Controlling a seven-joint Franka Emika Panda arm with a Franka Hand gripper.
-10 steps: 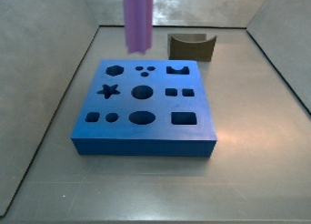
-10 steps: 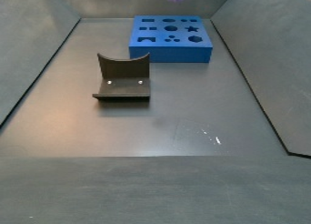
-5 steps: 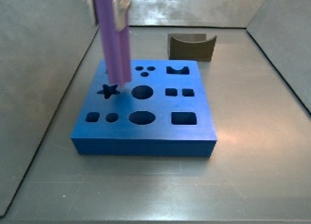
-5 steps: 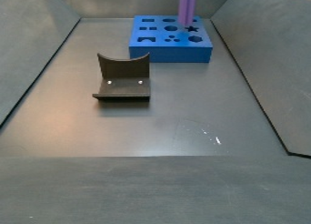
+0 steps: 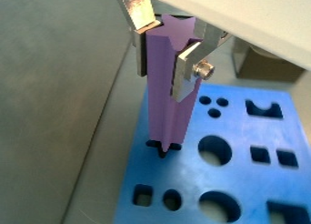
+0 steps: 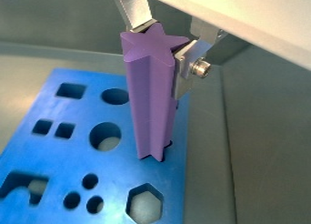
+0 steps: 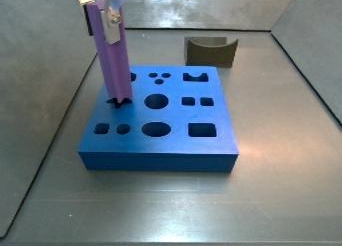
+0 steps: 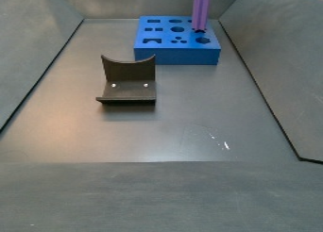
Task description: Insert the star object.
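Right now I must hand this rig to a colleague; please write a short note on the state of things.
Tool: above the blue block, shut on the top of the star object.
Star object: upright, lower end in the mouth of the star hole; the depth cannot be judged.
Dark brown curved block: apart on the floor, untouched.
Done: rod brought to the hole.
Left: push it down, open the tool, retreat.

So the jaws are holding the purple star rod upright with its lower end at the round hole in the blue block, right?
Not the round hole. Both wrist views show the gripper holding the star rod upright, its lower end at the star-shaped hole in the blue block.
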